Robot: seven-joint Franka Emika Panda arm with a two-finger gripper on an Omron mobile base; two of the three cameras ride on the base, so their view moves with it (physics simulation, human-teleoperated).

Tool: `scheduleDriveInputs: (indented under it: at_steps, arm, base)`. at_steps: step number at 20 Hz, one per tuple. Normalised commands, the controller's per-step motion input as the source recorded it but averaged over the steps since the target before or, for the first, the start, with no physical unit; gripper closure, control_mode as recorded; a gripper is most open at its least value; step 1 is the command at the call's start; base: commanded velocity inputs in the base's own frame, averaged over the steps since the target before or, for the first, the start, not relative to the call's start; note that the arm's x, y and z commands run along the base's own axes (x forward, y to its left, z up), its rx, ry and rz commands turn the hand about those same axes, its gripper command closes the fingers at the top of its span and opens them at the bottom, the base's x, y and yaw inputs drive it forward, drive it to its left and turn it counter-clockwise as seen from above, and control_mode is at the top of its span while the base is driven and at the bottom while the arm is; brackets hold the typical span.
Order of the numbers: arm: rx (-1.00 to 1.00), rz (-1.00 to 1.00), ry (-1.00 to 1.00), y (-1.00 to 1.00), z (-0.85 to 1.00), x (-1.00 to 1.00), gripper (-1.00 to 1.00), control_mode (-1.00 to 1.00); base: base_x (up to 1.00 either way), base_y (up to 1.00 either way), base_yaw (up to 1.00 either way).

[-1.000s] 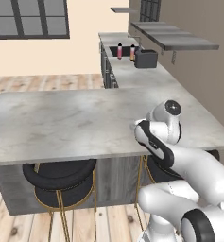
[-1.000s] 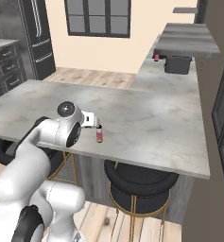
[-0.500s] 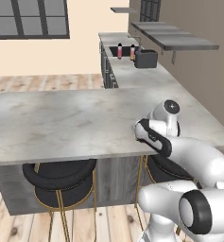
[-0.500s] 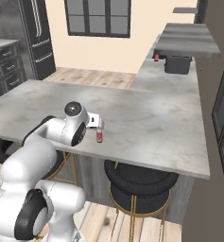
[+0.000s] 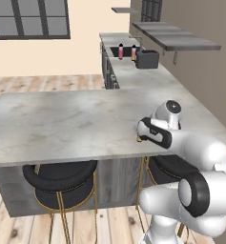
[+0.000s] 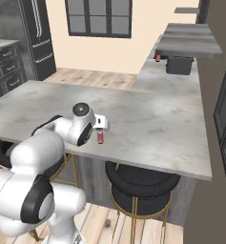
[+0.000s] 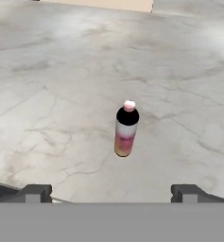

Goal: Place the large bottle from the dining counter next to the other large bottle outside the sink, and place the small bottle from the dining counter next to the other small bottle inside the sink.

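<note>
A matt, grey-veined marble surface (image 7: 52, 85) is seen; the small bottle (image 7: 126, 129) looks like smooth, glossy plastic.

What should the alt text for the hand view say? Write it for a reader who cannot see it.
A small bottle with a pale cap and pink label stands upright on the grey marble dining counter, centred ahead of the open gripper. Its two dark fingertips rise at the bottom, well apart and not touching the bottle.
</note>
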Motion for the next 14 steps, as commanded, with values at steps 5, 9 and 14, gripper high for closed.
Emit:
scheduleDriveInputs:
  at_steps: [5, 9, 14]
  arm:
    - [0.00, 0.00, 0.00, -0.10, -0.14, 0.01, -1.00, -1.00]
    - [0.00, 0.00, 0.00, -0.03, -0.11, 0.10, -1.00, -1.00]
    - [0.00, 0.00, 0.00, -0.03, -0.07, 0.33, -1.00, -1.00]
  base:
    - [0.00, 0.00, 0.00]
    - [0.00, 0.00, 0.00]
    - [0.00, 0.00, 0.00]
